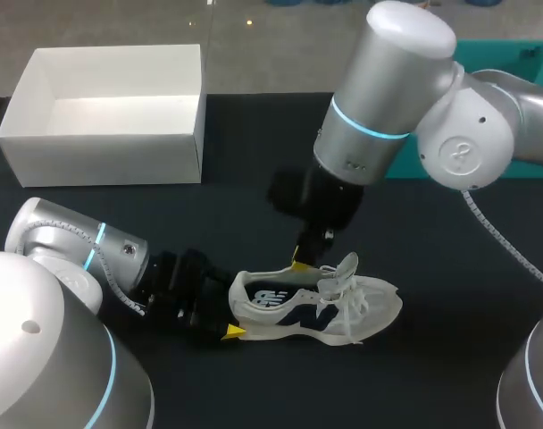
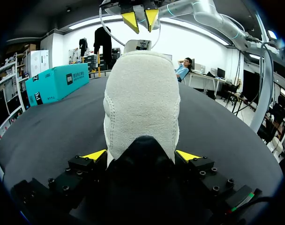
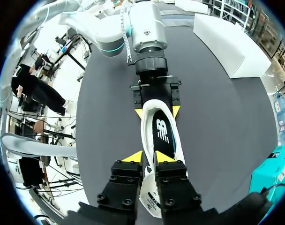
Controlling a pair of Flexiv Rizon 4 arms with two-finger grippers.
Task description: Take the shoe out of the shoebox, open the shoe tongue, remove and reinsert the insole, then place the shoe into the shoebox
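Clamping the heel of the white sneaker [image 1: 325, 308] from both sides, the left gripper [image 2: 140, 154] holds it upright on the black table [image 1: 432, 268]. The right gripper [image 3: 153, 157] hangs over the sneaker's opening; its grip cannot be told. The shoebox [image 1: 102, 147] stands well beyond.

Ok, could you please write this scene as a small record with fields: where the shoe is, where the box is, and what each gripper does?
shoe: white fabric sneaker with navy side panels, out of the box, upright on the black table
insole: dark insole, inside the sneaker
box: white cardboard shoebox, open, apart from the sneaker
left gripper: shut on the sneaker's heel, one finger on each side
right gripper: over the sneaker's opening, near the tongue; grip not clear
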